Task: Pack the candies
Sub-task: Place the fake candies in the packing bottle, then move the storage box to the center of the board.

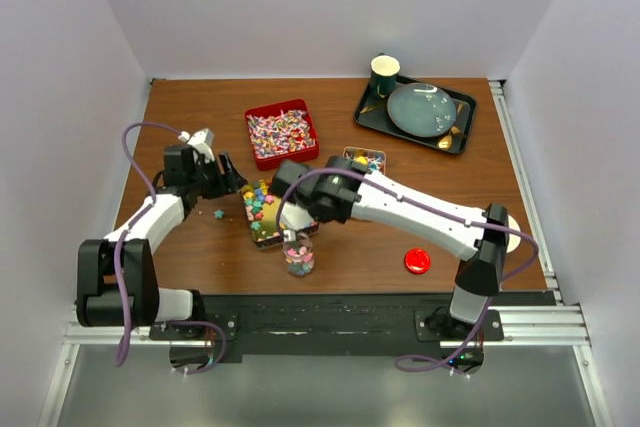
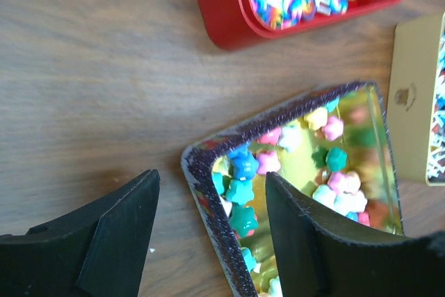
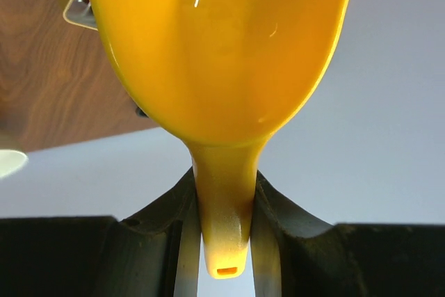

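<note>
The candies, bright star-shaped pieces, lie in a gold-lined tin on the wooden table. My left gripper is open and straddles the tin's near corner wall: one finger is outside on the wood, the other is inside over the sweets. My right gripper is shut on the handle of a yellow scoop, whose bowl fills its view. From above, the right gripper hangs over the tin, behind a clear jar holding mixed sweets. One star candy lies loose on the table.
A red tin of rainbow-swirl sweets sits behind the star tin. A small tin of wrapped twists is to its right. A red round lid lies near the front. A dark tray with a plate and a cup stands at back right.
</note>
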### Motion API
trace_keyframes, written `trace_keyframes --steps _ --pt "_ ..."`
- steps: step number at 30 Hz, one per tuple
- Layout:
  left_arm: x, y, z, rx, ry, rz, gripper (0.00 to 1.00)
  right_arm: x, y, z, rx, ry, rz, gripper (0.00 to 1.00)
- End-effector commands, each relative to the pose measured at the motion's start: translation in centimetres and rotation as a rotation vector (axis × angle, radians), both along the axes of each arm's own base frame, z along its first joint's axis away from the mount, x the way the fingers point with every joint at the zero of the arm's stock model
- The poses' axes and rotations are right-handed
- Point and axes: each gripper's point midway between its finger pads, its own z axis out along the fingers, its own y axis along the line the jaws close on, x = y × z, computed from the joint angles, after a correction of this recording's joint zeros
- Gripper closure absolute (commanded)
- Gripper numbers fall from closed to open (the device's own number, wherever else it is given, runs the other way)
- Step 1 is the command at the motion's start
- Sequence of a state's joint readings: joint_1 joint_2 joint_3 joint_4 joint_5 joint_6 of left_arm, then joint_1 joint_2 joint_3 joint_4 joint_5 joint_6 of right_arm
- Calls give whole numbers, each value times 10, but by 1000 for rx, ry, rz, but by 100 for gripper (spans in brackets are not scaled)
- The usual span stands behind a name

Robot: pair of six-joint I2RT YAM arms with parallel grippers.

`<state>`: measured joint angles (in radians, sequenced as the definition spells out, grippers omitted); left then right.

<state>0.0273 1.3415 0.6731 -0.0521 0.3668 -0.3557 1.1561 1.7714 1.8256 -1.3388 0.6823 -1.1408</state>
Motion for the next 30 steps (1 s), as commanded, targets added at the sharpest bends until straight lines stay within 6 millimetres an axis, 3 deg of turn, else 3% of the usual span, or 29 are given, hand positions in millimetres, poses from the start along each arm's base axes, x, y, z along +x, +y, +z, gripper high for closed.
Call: trace_keyframes --steps 1,2,7,15,16,21,25,26,28,29,30 --pt "-6 -12 -12 29 52 -47 34 8 -61 6 60 126 -246 100" --pt "-7 -13 -14 34 65 -53 34 22 -69 4 112 120 -311 100" --pt "-19 -8 -45 126 179 -92 37 48 -76 -10 284 111 -446 100" --pt "10 25 -45 226 211 -24 38 48 -89 -34 365 158 -549 100" --pt "12 47 -47 218 225 23 37 48 -92 -36 370 168 -565 100" --pt "26 101 -48 293 217 41 36 55 -95 -43 407 211 -614 100" --pt "42 126 -50 351 194 28 35 62 -94 -49 411 226 -622 100" --pt "53 133 -45 364 172 30 35 64 -92 -51 409 229 -624 100" --pt "62 142 -56 388 188 10 35 65 -90 -54 412 240 -627 100" --pt "78 148 -47 417 163 11 35 66 -90 -55 413 243 -631 100" --pt "81 155 -56 448 187 -7 35 67 -89 -58 409 249 -632 100"
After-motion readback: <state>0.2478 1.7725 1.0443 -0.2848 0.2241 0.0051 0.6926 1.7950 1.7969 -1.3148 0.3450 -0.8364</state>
